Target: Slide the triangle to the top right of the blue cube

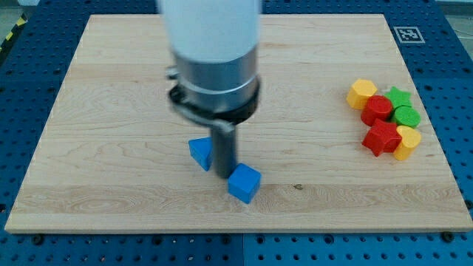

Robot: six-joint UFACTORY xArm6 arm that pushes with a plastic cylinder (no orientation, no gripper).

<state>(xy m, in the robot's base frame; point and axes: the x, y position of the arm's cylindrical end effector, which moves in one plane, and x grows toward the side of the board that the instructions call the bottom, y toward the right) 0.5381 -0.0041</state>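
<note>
A blue triangle block (199, 153) lies on the wooden board, left of the rod. A blue cube (244, 183) lies just below and right of the rod's lower end. My tip (224, 174) stands between the two blue blocks, close to the cube's upper left edge and just right of the triangle. The rod and the arm's grey and white body hide part of the board above the blocks.
A cluster of blocks sits near the board's right edge: a yellow hexagon (362, 93), a red block (378, 109), a green star (399, 97), a green block (406, 116), a red star-like block (381, 137) and a yellow block (406, 142). A marker tag (407, 34) is at the board's top right corner.
</note>
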